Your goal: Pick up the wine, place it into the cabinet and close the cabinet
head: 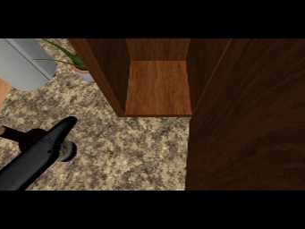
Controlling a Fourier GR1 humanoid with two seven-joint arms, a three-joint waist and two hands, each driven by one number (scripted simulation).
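Head view: left hand (46, 145) largely hides wine (13, 134).

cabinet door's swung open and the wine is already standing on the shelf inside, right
Not quite. The cabinet door is swung open, but the head view shows its shelf bare; the wine lies on the counter at lower left, under the left hand.

Cabinet (156, 85) stands open, shelf inside bare, way in free from front. Open door (260, 120) (dark, wide) blocks whole right side. Speckled bench (135, 147) free before opening. Plant pot (81, 67) and grey cylinder (19, 62) crowd far-left corner.
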